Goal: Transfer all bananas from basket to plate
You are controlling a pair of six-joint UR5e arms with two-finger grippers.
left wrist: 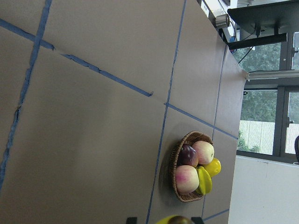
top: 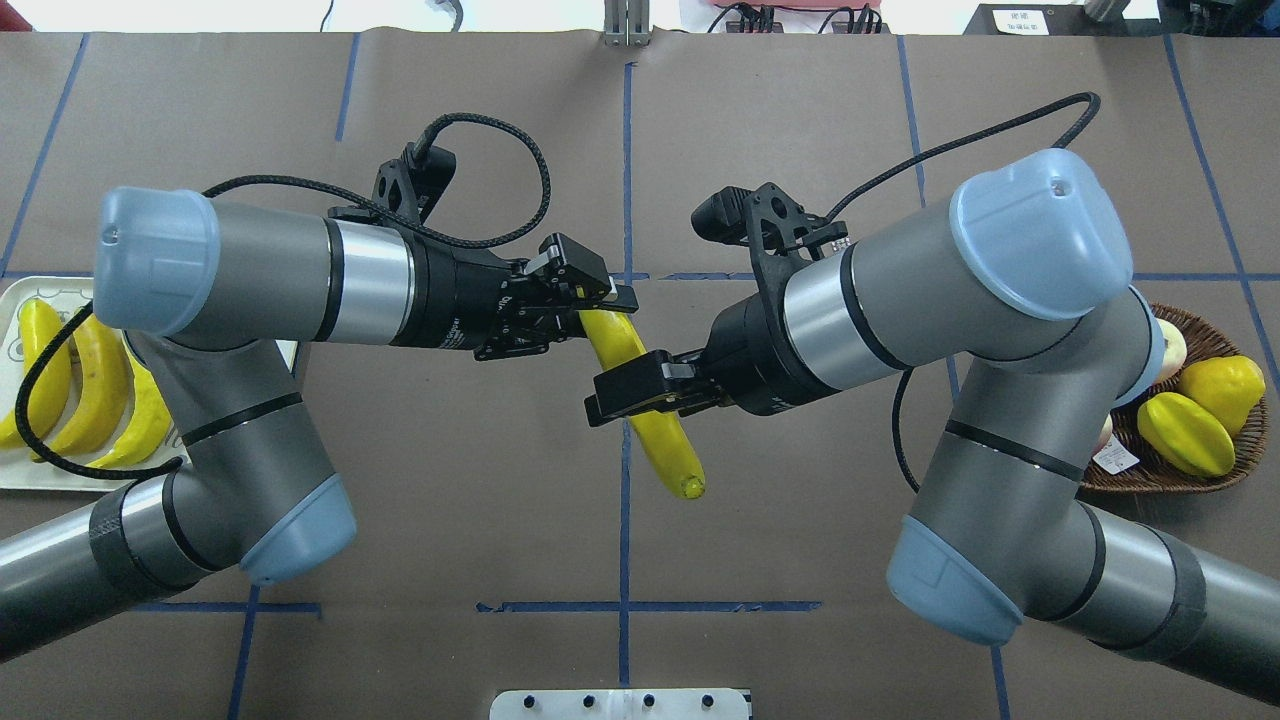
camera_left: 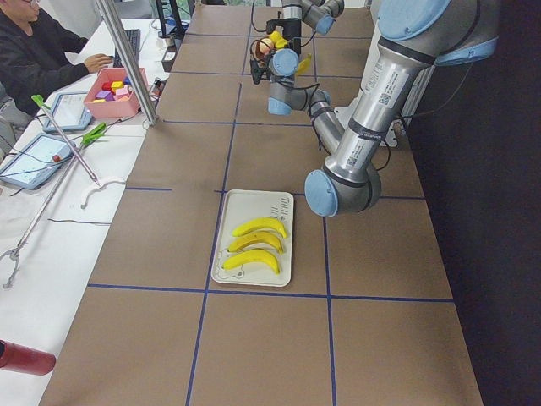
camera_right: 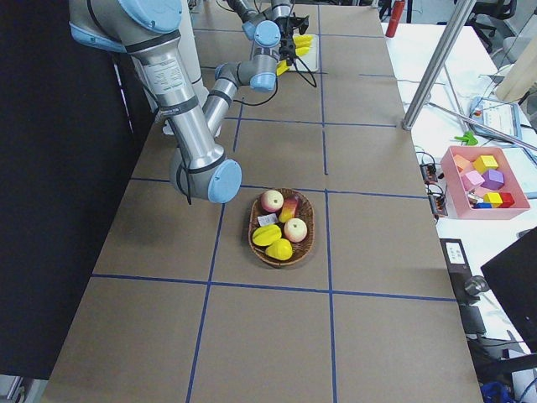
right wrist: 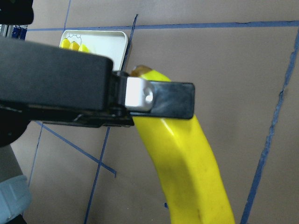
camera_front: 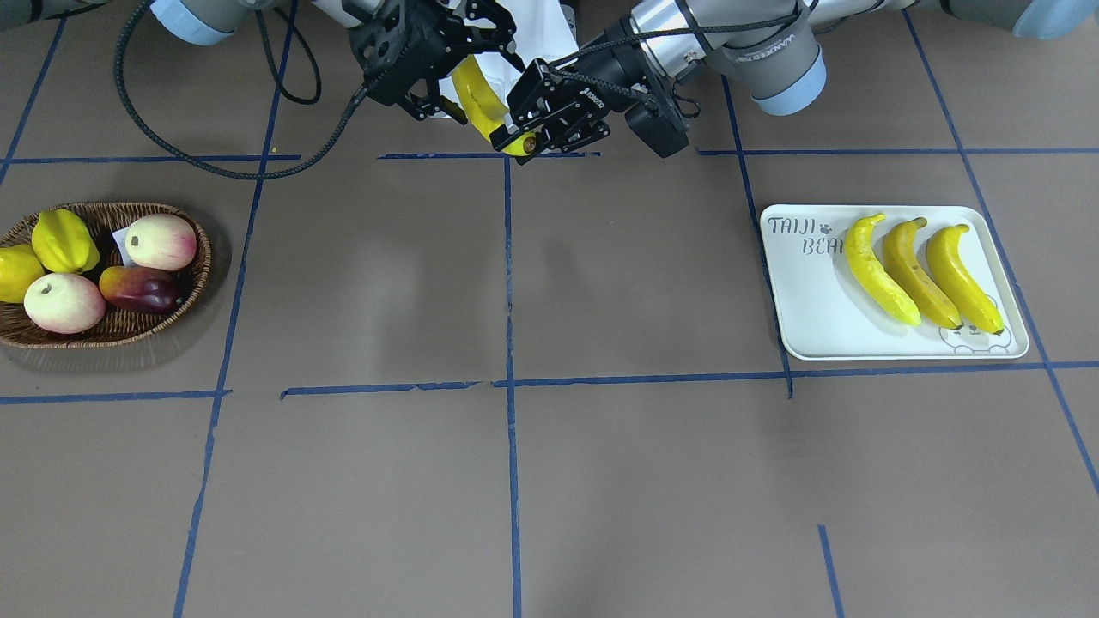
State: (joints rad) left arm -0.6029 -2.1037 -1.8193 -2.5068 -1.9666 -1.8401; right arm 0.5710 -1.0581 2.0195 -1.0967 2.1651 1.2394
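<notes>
One banana [top: 655, 430] hangs in the air over the table's middle, held by my left arm. My right gripper [top: 640, 390] is open at its middle. My left gripper [top: 605, 305] is closed around its far, dark-tipped end [camera_front: 525, 144]; that tip shows between the fingertips in the left wrist view [left wrist: 175, 219]. Three bananas [camera_front: 919, 275] lie side by side on the white plate [camera_front: 807, 318]. The wicker basket [camera_front: 197, 257] shows no banana in it.
The basket holds a starfruit [camera_front: 62, 240], a lemon [camera_front: 15, 273], two peaches [camera_front: 160, 242] and a dark red mango [camera_front: 139, 288]. Blue tape lines cross the brown table. Operators' items lie on a side table [camera_left: 51, 144].
</notes>
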